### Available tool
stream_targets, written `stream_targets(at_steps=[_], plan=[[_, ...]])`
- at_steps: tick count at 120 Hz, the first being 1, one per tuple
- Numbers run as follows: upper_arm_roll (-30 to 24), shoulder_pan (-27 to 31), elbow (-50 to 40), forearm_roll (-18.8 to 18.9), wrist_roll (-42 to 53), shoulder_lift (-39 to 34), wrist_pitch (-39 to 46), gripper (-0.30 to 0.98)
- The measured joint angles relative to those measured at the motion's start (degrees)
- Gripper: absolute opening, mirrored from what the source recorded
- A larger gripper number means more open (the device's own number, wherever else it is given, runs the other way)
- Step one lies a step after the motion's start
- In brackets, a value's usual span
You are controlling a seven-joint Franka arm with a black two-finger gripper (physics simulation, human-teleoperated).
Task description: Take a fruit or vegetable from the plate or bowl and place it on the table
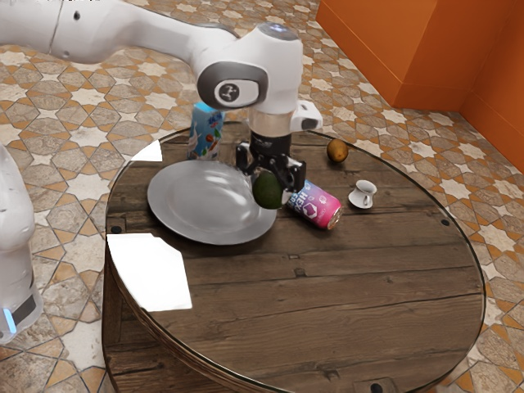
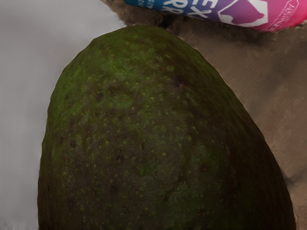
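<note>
Claw (image 1: 271, 182) holds avocado (image 2: 163, 134) between its fingers, at rim of plate (image 1: 201, 205), on side nearest soda can (image 1: 318, 205). Carrying step looks underway. Best keep grip firm and fruit high enough to miss rim and can; shift toward exterior view's lower right of plate, lower gently onto wooden table (image 1: 336, 295), release only once fruit rests, since rounded skin may roll.

Drinks can (image 1: 321, 206), pink and blue — lying on its side. Blue patterned container (image 1: 206, 135), upright; white cup (image 1: 365, 189) on saucer (image 1: 357, 202). Also itemised by me: one rounded brown-orange fruit (image 1: 337, 151) — near the cup.
</note>
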Motion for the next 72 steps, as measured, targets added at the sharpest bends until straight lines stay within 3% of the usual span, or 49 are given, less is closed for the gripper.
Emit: stream_targets(at_steps=[8, 13, 17, 32, 72], plan=[[-10.2, 3.1, 5.9, -1.5, -0.3, 2.0, -1.4, 0.34], [-13.1, 4.3, 7.6, -2.2, -0.4, 3.4, -2.1, 0.35], [-14.3, 4.8, 8.3, -2.6, -0.5, 4.1, -2.4, 0.44], [-15.5, 5.5, 9.0, -3.8, -0.7, 5.0, -3.2, 0.58], [-14.9, 5.5, 12.7, -3.8, -0.8, 8.8, -6.0, 0.67]])
